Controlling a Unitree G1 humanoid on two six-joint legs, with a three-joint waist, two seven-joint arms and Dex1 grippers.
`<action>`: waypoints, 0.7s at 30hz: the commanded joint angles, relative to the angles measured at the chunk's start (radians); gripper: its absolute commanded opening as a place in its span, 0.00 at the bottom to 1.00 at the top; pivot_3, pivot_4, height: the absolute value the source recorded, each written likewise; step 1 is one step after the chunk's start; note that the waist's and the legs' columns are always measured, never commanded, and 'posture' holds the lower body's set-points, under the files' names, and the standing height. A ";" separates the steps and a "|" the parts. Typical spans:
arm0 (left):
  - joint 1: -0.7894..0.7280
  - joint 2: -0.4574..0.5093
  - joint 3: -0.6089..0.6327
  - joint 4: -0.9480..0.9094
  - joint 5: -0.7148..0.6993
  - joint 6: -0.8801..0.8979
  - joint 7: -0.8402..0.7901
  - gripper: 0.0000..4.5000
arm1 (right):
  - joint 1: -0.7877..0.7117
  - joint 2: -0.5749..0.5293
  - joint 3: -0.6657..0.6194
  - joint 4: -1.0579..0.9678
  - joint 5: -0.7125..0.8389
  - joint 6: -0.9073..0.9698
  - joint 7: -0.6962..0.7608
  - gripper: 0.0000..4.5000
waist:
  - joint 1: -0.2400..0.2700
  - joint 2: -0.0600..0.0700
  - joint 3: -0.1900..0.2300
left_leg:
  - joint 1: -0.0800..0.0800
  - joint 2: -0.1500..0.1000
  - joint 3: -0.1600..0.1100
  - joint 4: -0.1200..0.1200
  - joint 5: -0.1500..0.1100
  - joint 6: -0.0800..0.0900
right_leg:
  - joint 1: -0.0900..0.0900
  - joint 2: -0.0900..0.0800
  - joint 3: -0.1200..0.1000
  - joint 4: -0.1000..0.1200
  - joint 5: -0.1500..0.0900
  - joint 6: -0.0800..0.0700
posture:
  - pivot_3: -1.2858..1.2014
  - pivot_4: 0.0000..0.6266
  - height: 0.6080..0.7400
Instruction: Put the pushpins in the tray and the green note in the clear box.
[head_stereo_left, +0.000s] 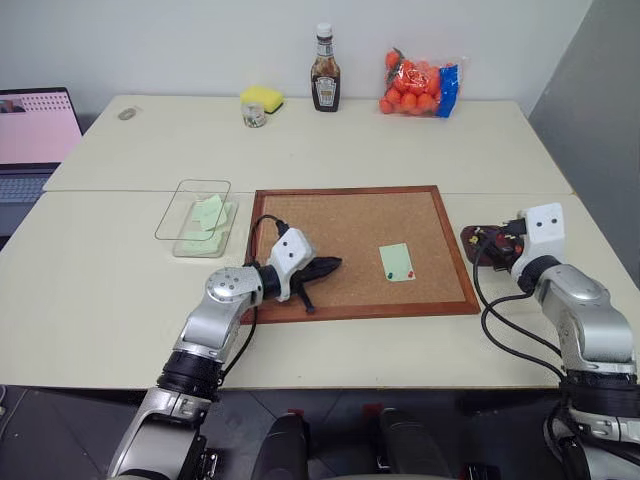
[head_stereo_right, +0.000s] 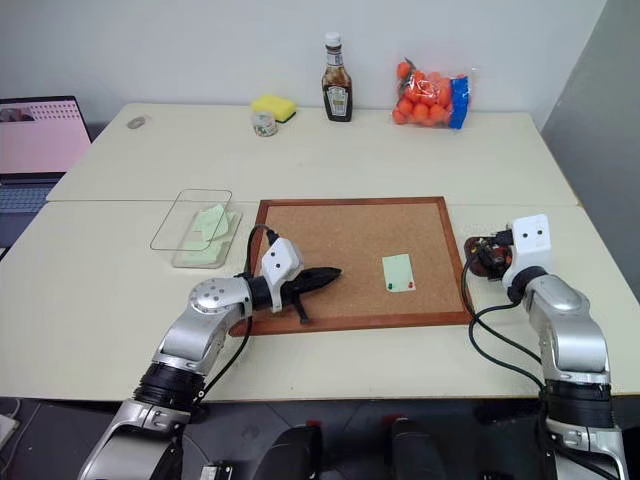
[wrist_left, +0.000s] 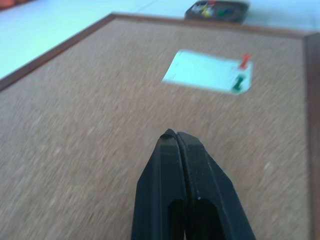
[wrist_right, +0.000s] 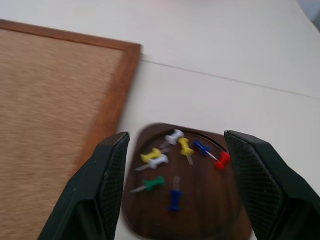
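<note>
A: Step? Left claw (head_stereo_left: 328, 266) pressed together, empty, low over the corkboard (head_stereo_left: 350, 225). Right claw (wrist_right: 175, 172) spread wide, empty, above the tray (wrist_right: 200, 210) holding loose pins (wrist_right: 155, 184).

B: Pin drop looks finished. Next: pull the red (wrist_left: 244, 60) and green (wrist_left: 239, 83) pins off the note (head_stereo_left: 397, 261), then carry it to the box (head_stereo_left: 196, 213).

A: Labels?

B: Sauce bottle (head_stereo_left: 325, 73) at the worktop's back, unreadable.
</note>
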 joint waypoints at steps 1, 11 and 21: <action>0.003 -0.001 -0.008 -0.076 -0.033 0.046 -0.021 0.00 | 0.082 0.003 0.005 -0.196 0.079 0.024 0.061 0.71 | 0.000 0.000 0.000 | 0.000 0.000 0.000 0.000 0.000 0.000 | 0.000 0.000 0.000 0.000 0.000 0.000 | 0.52 0.24 1.00; 0.015 0.029 -0.064 -0.006 0.037 0.040 -0.039 0.00 | 0.200 0.039 0.165 -0.314 0.065 -0.038 0.101 0.71 | -0.002 0.000 0.000 | 0.001 0.000 0.000 0.000 0.000 0.000 | 0.000 0.001 0.000 0.000 0.000 0.001 | 0.52 0.24 1.00; 0.020 0.021 -0.077 0.031 0.067 0.006 -0.032 0.00 | 0.153 0.056 0.241 -0.205 0.024 -0.071 0.112 0.71 | 0.000 0.000 0.000 | 0.001 0.000 0.000 0.000 0.000 0.000 | 0.000 0.000 0.000 0.000 0.000 0.001 | 0.52 0.24 1.00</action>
